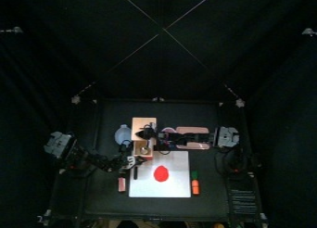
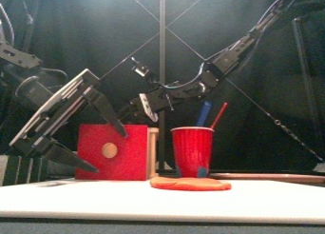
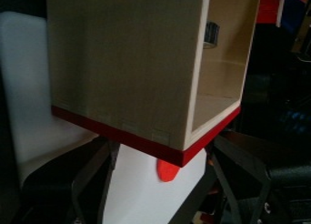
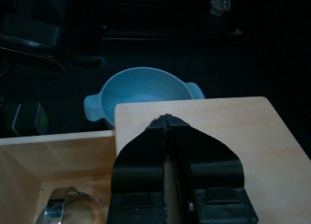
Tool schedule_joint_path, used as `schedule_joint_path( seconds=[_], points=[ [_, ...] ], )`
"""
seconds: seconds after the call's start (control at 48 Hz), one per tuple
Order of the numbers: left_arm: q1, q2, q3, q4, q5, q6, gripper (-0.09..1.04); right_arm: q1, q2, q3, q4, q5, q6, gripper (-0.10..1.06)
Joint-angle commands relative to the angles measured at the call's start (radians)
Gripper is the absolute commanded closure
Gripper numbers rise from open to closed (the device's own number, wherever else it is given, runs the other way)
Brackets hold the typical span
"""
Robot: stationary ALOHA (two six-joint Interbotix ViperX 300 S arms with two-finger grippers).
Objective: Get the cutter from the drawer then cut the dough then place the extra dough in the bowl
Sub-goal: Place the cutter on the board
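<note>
Right wrist view: the right claw (image 4: 165, 120), jaws pressed together, steadies the wooden box (image 4: 237, 127). The cutter (image 4: 61, 209) lies in the drawer (image 4: 31, 168), drawn out toward 6 o'clock. The left claw (image 3: 161, 164), spread wide and empty, should reach in for the wire handle.

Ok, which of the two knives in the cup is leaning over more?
The red knife: it slants off to the right, while the blue knife beside it stands closer to upright in the red cup.

A pale wooden red-fronted box (image 2: 112, 152) and a round red plastic cup (image 2: 193, 150) block the middle — only a narrow gap between them.
</note>
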Motion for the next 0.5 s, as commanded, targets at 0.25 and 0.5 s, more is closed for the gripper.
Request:
schedule_joint_path(
  seconds=[0.25, 0.5],
  points=[
    [-0.04, -0.118, 0.037, 0.018, 0.031, 0.002, -0.05, 0.003, -0.015, -0.015, 0.0, 0.003, 0.0, 0.91],
    [-0.067, -0.287, 0.152, 0.118, 0.155, -0.003, -0.04, 0.003, -0.014, -0.028, -0.003, 0.003, 0.0, 0.91]
  ],
)
